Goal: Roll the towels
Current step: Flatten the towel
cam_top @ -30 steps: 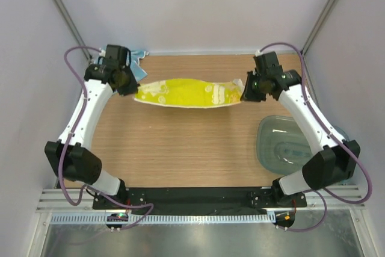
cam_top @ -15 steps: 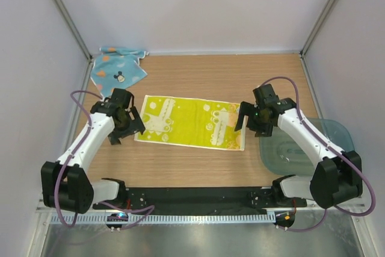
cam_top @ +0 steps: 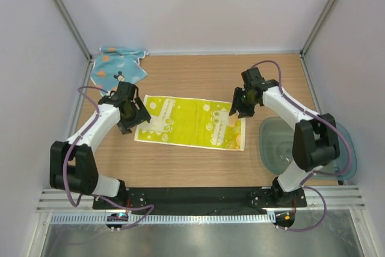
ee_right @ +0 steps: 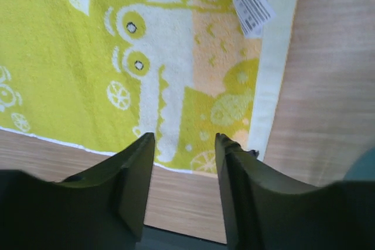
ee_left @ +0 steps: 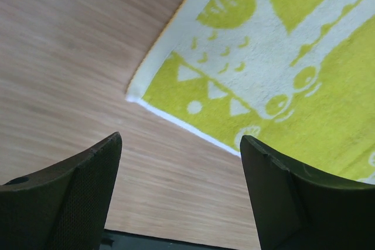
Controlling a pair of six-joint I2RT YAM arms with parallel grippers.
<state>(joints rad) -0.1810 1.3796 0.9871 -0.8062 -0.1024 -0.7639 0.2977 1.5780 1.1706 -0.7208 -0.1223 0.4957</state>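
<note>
The yellow towel [cam_top: 189,122] with its white cartoon print lies spread flat on the wooden table. My left gripper [cam_top: 137,114] hovers at its left end, jaws wide open and empty. In the left wrist view [ee_left: 180,144], the towel's near left corner [ee_left: 136,93] lies just ahead of the fingers. My right gripper [cam_top: 234,108] is over the right end of the yellow towel [ee_right: 176,57], open by a narrower gap [ee_right: 183,144] with nothing between its fingers. The light blue towel [cam_top: 118,71] with the mouse face lies crumpled at the back left corner.
A clear bluish plastic tub [cam_top: 278,148] sits at the right edge of the table, partly under the right arm. A white label [ee_right: 252,5] sticks out near the yellow towel's right hem. The enclosure walls stand close on both sides.
A second ago both grippers held the yellow towel stretched near the back. It was laid flat and let go. Both grippers then shifted over its ends, and the right jaws narrowed.
</note>
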